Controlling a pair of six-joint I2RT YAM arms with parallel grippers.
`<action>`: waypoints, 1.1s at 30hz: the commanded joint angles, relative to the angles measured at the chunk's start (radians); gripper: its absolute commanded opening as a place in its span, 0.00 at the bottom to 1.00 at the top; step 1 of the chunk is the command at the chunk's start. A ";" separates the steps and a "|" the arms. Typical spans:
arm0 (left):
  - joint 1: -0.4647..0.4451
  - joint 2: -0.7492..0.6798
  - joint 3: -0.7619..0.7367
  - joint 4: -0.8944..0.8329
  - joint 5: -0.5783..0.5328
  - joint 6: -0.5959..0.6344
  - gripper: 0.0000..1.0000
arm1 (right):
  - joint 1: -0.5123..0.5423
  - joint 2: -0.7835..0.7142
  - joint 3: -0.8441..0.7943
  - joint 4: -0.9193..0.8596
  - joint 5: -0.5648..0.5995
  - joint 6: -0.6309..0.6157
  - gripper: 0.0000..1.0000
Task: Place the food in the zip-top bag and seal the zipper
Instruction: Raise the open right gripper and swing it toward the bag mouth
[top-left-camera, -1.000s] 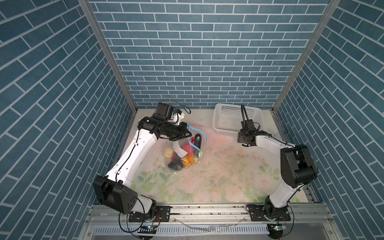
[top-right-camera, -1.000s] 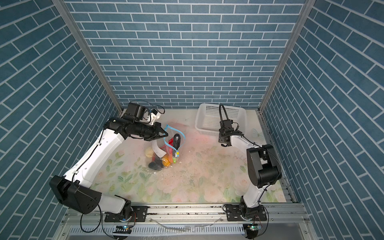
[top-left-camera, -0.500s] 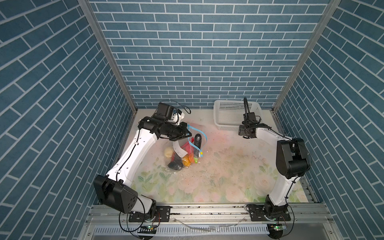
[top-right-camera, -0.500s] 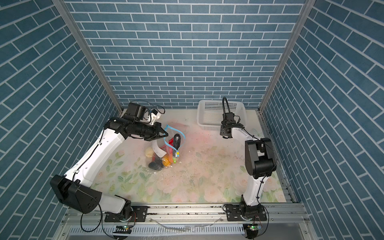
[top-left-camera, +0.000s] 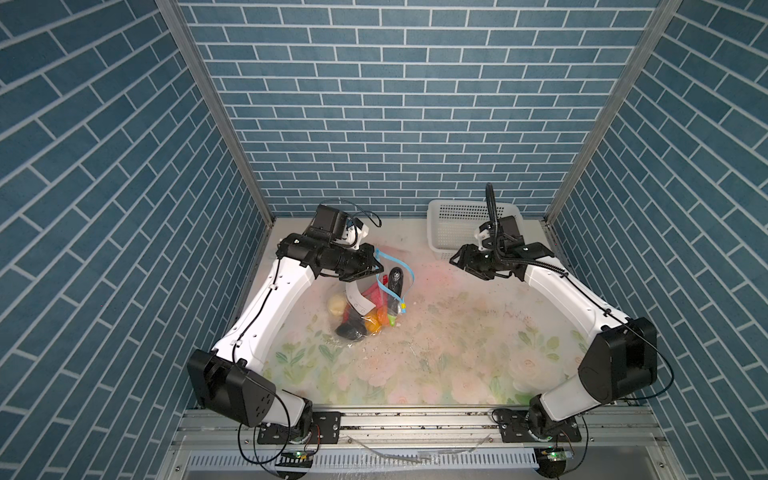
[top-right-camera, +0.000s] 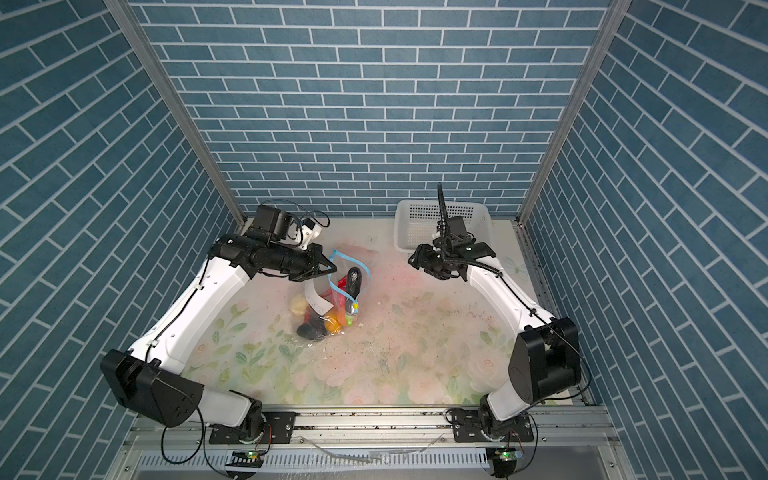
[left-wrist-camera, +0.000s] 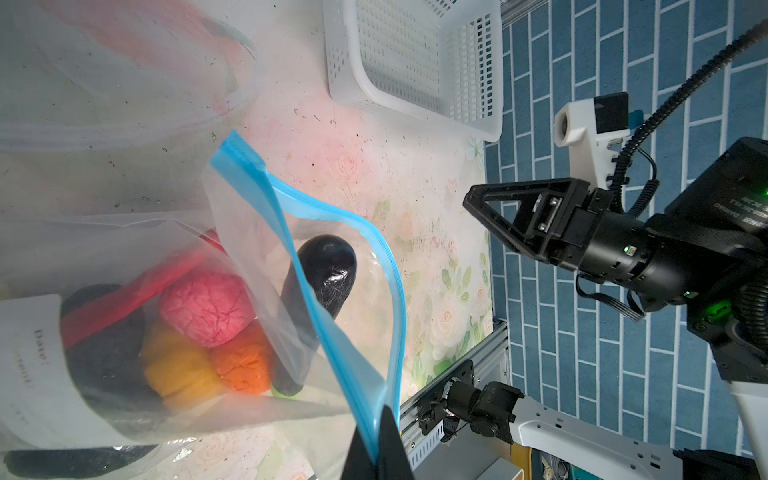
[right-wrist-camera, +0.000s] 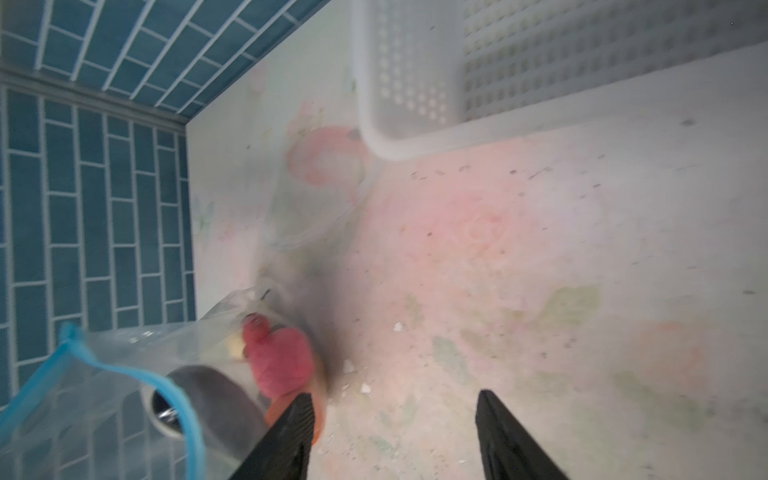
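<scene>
Top views: right gripper (top-left-camera: 456, 261) swung from basket (top-left-camera: 448, 226) toward zip-top bag (top-left-camera: 362, 300).

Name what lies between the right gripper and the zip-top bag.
Nothing stands there: between the right gripper and the zip-top bag only bare, pink-stained table shows, in both top views.

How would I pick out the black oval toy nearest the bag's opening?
Start on the flowery table, where the robot's left fingers pinch a clear crinkly plastic bag. Inside the loop of the bag's light-blue zipper strip pokes up a glossy black oval toy, higher than the heap of pink, orange and yellow toy foods below.
</scene>
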 joint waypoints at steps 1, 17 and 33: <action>-0.003 0.017 -0.013 0.018 0.010 0.001 0.00 | 0.049 0.034 0.107 -0.040 -0.164 0.079 0.66; -0.007 0.018 -0.016 0.014 0.029 0.018 0.00 | 0.215 0.284 0.399 -0.315 -0.181 -0.087 0.55; -0.006 -0.011 0.017 -0.025 0.007 0.028 0.00 | 0.247 0.258 0.534 -0.328 -0.146 -0.149 0.00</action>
